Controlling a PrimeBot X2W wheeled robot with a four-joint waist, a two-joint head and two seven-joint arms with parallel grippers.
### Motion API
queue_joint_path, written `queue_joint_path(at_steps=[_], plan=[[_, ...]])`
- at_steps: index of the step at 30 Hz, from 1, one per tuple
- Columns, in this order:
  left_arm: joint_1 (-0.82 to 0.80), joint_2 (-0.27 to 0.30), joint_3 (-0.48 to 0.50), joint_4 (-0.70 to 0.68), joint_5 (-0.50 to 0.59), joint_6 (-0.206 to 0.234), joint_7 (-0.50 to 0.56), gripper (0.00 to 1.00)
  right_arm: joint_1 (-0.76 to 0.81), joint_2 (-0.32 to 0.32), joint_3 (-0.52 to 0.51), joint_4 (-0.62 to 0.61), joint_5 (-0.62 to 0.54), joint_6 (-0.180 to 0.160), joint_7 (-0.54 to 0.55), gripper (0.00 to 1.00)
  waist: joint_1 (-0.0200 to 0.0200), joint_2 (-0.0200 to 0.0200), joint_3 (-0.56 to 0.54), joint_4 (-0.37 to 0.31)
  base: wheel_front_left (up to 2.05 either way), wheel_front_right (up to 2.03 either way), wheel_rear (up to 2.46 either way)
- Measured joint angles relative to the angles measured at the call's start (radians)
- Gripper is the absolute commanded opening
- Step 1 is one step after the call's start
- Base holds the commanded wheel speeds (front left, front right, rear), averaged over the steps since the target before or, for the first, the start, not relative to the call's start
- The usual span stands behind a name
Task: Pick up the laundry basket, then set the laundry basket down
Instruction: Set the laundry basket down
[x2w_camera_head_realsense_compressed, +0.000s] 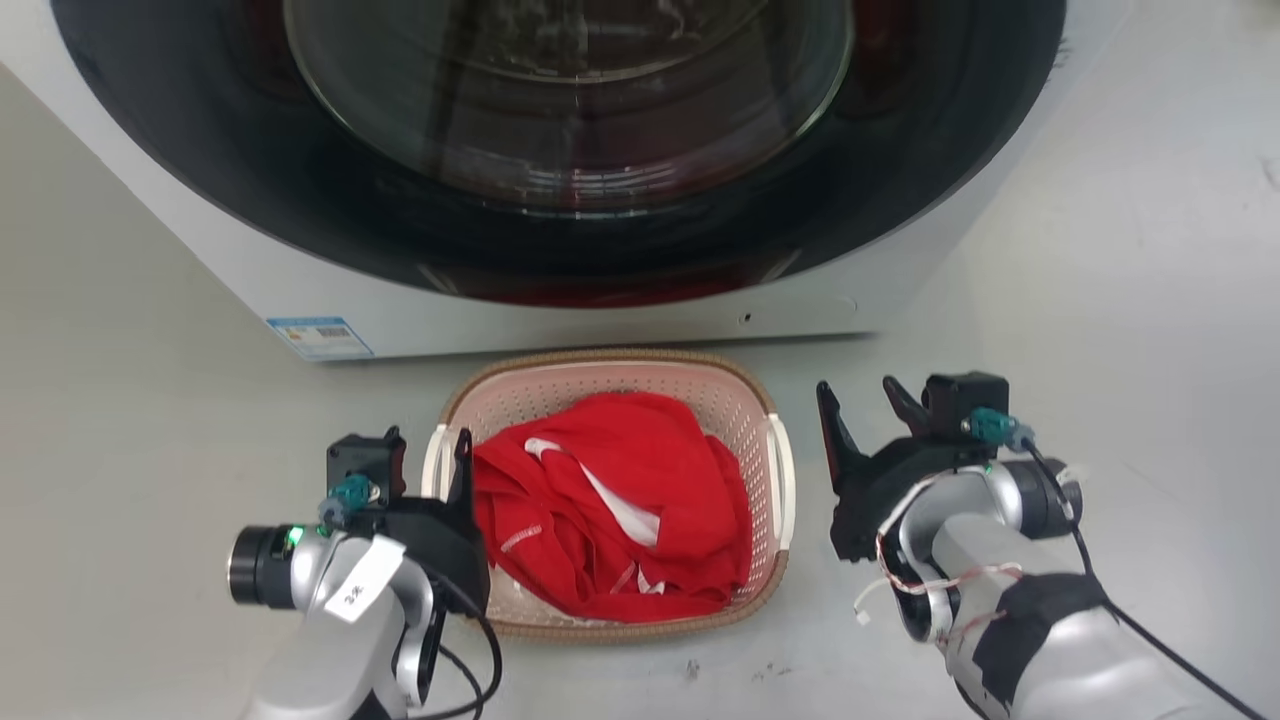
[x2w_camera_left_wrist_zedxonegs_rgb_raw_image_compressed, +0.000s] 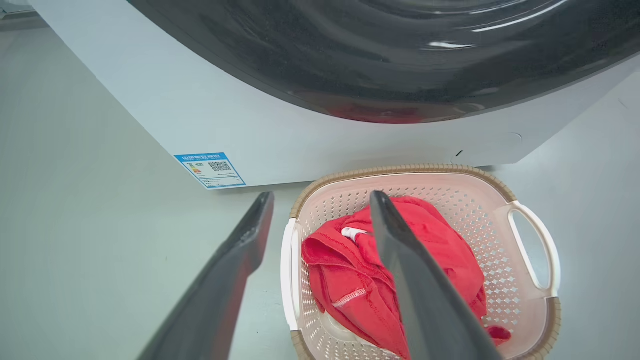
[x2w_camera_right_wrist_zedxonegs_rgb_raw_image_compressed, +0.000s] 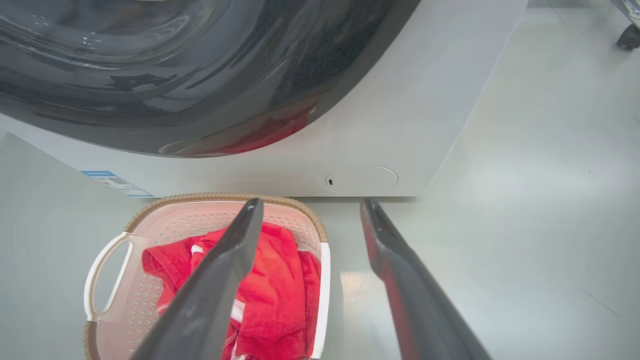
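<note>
Before the washing machine (x2w_camera_head_realsense_compressed: 640, 322), pink perforated laundry basket (x2w_camera_head_realsense_compressed: 600, 385).

A small pale pink perforated plastic laundry basket with a brown woven-look rim (x2w_camera_head_realsense_compressed: 712, 384) sits on the pale floor (x2w_camera_head_realsense_compressed: 1120, 300) at lower centre, holding crumpled red cloth (x2w_camera_head_realsense_compressed: 610, 500), before a white washing machine (x2w_camera_head_realsense_compressed: 640, 318). The left pincer (x2w_camera_head_realsense_compressed: 440, 465) is at its left white handle; the right pincer (x2w_camera_head_realsense_compressed: 857, 400), fingers spread, is just beside its right handle.
</note>
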Motion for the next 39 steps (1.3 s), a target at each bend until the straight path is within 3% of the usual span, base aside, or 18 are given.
queue_joint_path(at_steps=[20,39], plan=[[0.414,0.039,0.239,-0.369,0.224,0.0,0.0,1.0,0.399,-0.046,-0.271,-0.305,-0.244,0.0,0.0,1.0,0.0,-0.0001,-0.244,-0.02,0.0,0.0,0.0],[0.763,0.004,0.417,-0.761,0.438,0.0,0.0,1.0,0.821,-0.021,-0.563,-0.712,-0.568,0.0,0.0,1.0,0.0001,0.0,-0.392,-0.037,0.0,0.0,0.0]])
